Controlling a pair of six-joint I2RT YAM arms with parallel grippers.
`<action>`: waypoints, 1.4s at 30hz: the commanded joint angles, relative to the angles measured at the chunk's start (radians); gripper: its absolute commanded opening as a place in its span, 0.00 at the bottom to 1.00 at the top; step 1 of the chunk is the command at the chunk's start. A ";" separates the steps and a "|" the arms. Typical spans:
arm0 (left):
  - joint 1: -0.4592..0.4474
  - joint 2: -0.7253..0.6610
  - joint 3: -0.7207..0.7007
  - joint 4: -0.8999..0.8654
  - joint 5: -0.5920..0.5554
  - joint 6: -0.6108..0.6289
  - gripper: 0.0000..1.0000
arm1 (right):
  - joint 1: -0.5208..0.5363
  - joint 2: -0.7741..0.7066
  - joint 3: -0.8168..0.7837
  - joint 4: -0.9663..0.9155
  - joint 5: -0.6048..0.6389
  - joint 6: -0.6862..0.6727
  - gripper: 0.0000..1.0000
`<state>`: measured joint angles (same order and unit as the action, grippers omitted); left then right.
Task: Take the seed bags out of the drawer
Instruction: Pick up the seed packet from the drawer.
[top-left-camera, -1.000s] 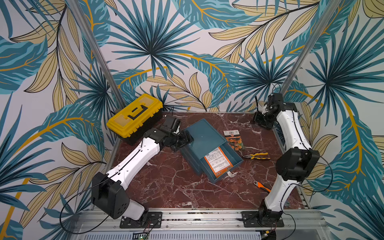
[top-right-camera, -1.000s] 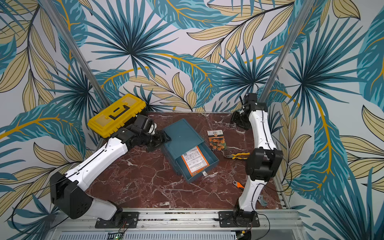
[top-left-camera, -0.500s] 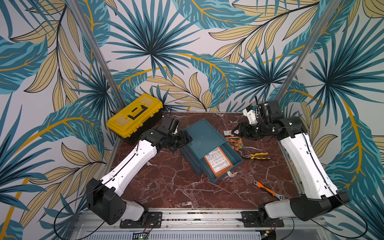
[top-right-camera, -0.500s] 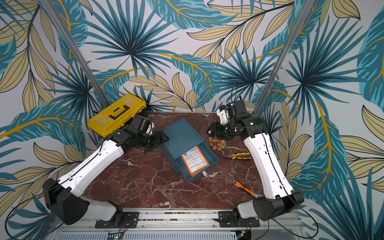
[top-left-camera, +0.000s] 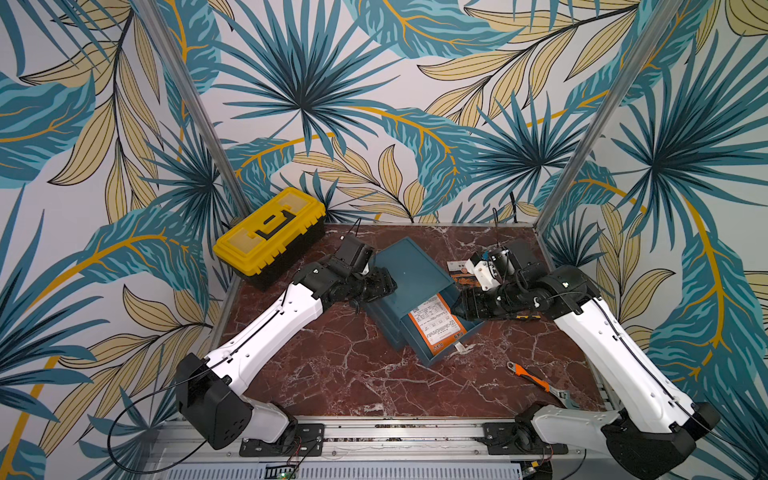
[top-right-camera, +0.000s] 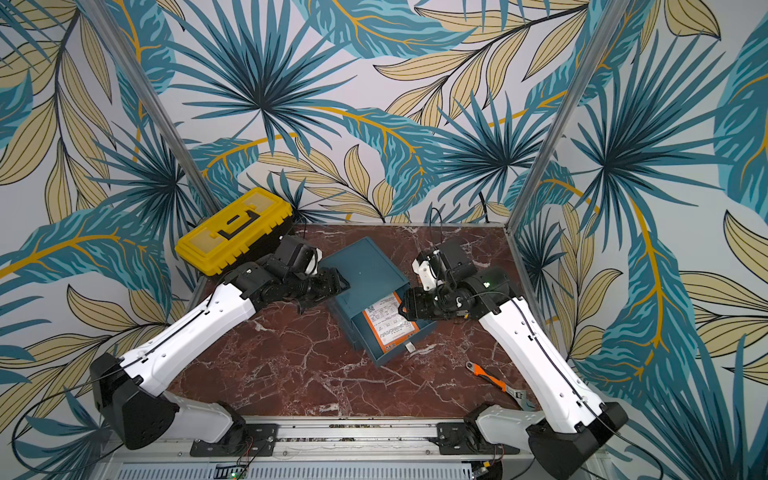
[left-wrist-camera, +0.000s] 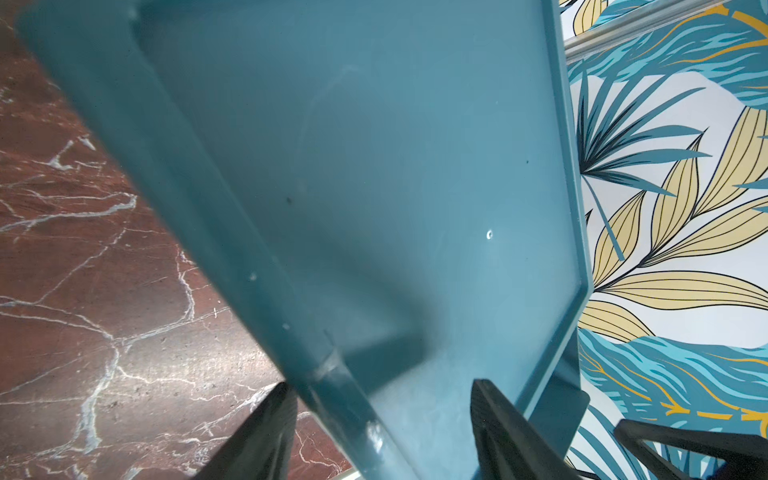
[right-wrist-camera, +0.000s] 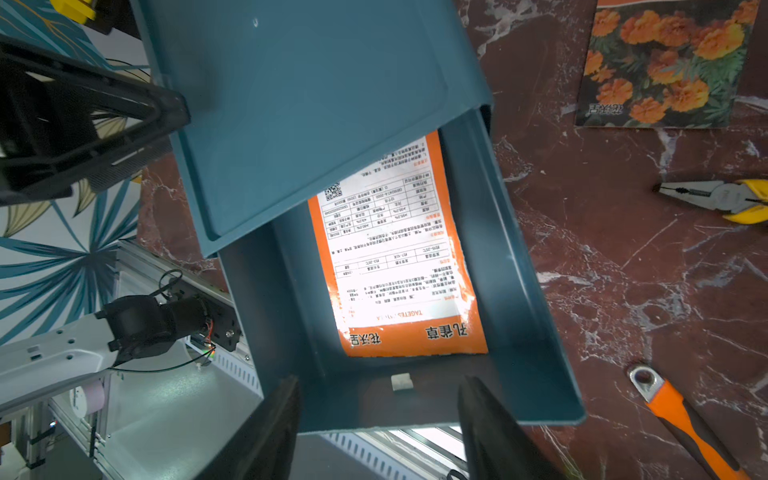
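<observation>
- Seed bag (right-wrist-camera: 395, 257) lies in drawer (right-wrist-camera: 519, 291); my right claw (right-wrist-camera: 378, 384) apart above it.
- Left claw (left-wrist-camera: 382, 384) straddles case (left-wrist-camera: 374, 166); grip: cannot tell.
- Next: pinch bag's edge.

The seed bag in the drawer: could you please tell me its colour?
Seed bag: orange with a white text panel; best in right wrist view.

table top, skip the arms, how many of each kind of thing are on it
seed bags: 2 showing, one inside the drawer unit, one out on the table
drawer unit: 1
toolbox: 1
pliers: 1
wrench: 1
total: 6
</observation>
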<state>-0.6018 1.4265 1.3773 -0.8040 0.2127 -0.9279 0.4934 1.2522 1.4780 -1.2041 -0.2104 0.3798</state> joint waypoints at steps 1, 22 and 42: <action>-0.007 0.006 0.000 0.037 -0.019 -0.012 0.69 | 0.010 0.022 -0.026 0.037 0.064 0.011 0.66; -0.007 0.015 -0.035 0.054 -0.042 -0.029 0.63 | 0.034 0.124 -0.120 0.125 0.149 -0.042 0.59; -0.007 0.014 -0.044 0.049 -0.043 -0.028 0.63 | 0.055 0.184 -0.170 0.209 0.158 -0.026 0.75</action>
<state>-0.6064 1.4330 1.3605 -0.7822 0.1757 -0.9554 0.5434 1.4258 1.3235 -1.0080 -0.0734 0.3447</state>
